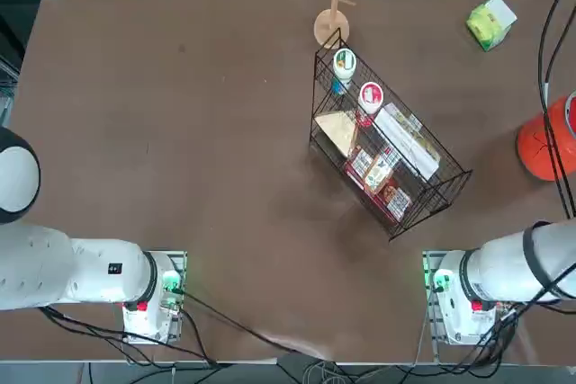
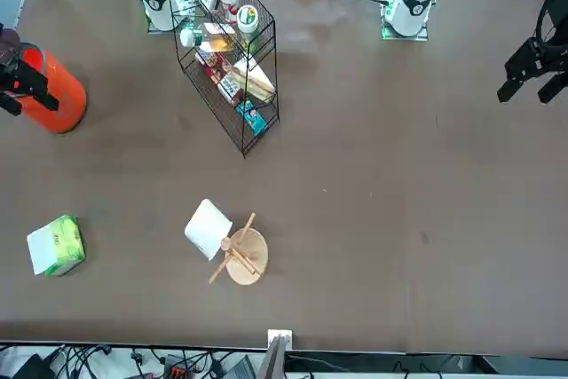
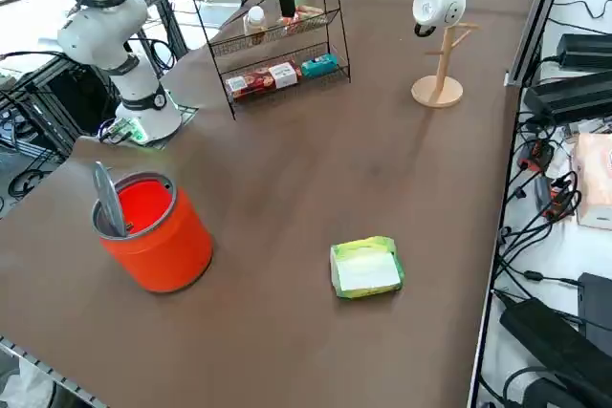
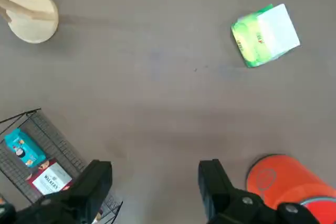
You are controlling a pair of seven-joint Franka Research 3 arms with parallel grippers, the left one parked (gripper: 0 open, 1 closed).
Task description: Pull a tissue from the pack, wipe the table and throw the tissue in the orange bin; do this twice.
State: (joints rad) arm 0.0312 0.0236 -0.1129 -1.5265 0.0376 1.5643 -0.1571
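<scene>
Right wrist view shows the right tool point(image 4: 155, 182) spread wide and empty, high above the bare brown surface point(image 4: 157, 93); the pack point(image 4: 264, 35) lies ahead with white tissue showing, and the orange bin point(image 4: 286, 182) stands close beside the fingers. The step in hand looks like the first reach; next the tool must travel to the pack and descend to pinch the tissue. Open room lies between; the pack sits near the surface's far corner, well apart from the wire basket point(image 1: 387, 164).
</scene>
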